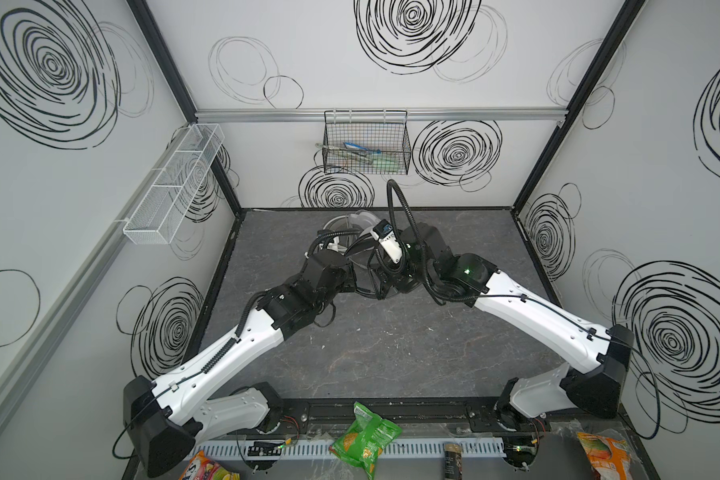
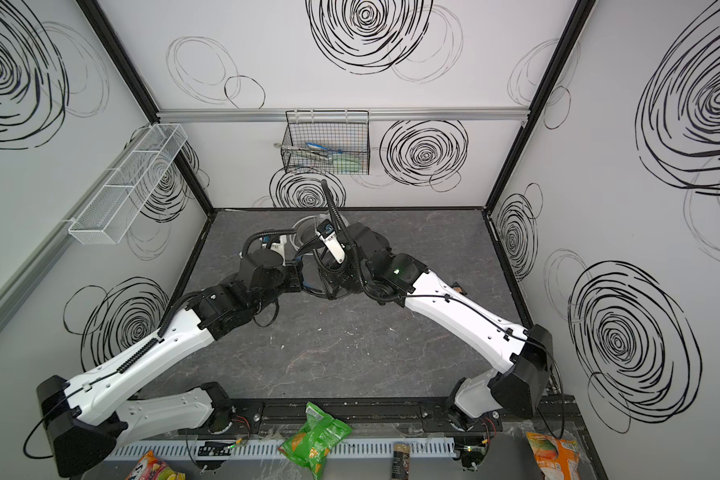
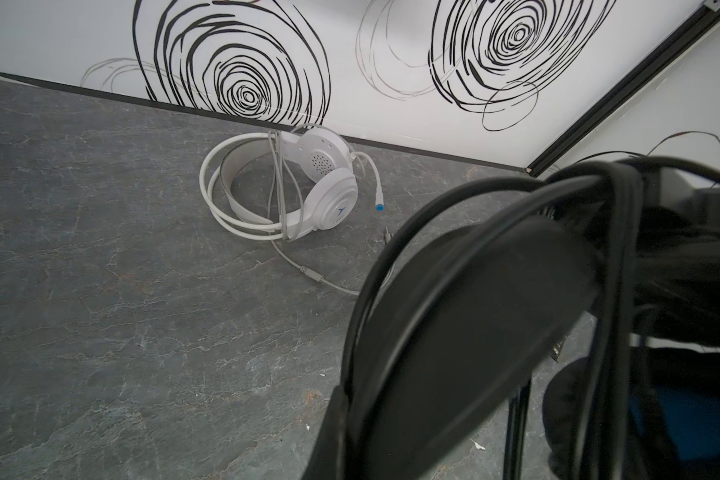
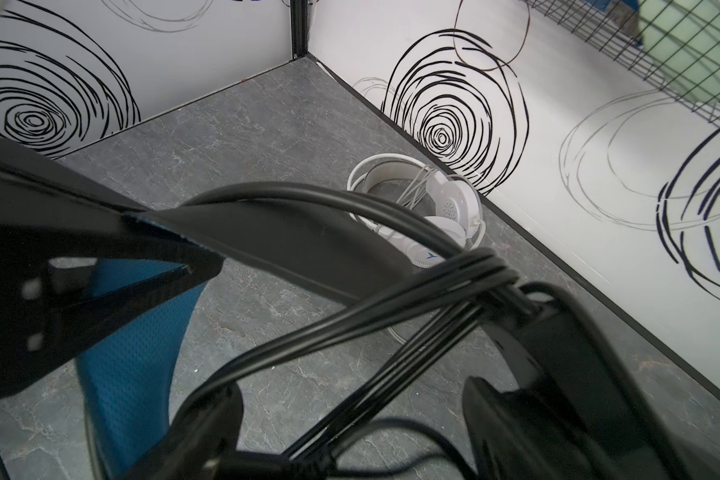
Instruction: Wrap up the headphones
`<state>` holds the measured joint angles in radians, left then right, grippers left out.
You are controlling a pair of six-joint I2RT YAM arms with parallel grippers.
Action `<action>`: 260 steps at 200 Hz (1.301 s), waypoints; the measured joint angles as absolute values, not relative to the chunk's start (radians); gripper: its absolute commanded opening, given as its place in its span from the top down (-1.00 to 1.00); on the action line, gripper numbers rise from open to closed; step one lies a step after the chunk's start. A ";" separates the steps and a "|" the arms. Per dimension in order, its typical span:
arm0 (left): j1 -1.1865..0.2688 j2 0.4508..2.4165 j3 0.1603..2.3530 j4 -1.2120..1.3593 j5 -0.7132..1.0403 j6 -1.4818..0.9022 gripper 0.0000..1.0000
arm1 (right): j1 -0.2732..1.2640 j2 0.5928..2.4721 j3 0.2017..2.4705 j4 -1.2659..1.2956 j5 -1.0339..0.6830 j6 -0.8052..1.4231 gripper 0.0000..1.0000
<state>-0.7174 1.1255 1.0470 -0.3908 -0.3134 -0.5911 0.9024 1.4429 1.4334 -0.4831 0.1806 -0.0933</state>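
Aloft, black headphones [image 3: 474, 311] cable-wrapped; white headphones [image 3: 329, 195] seemingly wrapped too.

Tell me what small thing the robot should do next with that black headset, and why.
Probably back the right tool away from the black cable. That cable already loops several times round the band of the black headset, the right tool's jaws stand wide apart, and the left tool looks shut on the headset.
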 measured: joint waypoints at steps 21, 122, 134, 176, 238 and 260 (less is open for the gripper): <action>-0.717 1.132 1.047 -0.395 -0.303 -0.587 1.00 | 0.902 1.429 1.413 -0.482 0.173 -0.083 -0.97; -0.705 1.174 1.031 -0.345 -0.224 -0.585 1.00 | 0.843 1.364 1.388 -0.471 0.024 0.006 -0.98; -0.698 1.174 1.025 -0.337 -0.216 -0.587 1.00 | 0.836 1.354 1.386 -0.469 0.010 0.020 -0.98; -0.672 1.174 0.996 -0.342 -0.197 -0.588 1.00 | 0.809 1.340 1.348 -0.463 -0.014 0.057 -0.98; -0.658 1.174 0.986 -0.345 -0.178 -0.588 1.00 | 0.778 1.337 1.339 -0.456 -0.082 0.083 -1.00; -0.651 1.174 0.986 -0.350 -0.177 -0.591 1.00 | 0.776 1.328 1.340 -0.452 -0.104 0.081 -1.00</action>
<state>-0.6514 1.1740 0.9855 -0.3496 -0.1768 -0.5911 0.7761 1.3277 1.3399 -0.4519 -0.1036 0.0807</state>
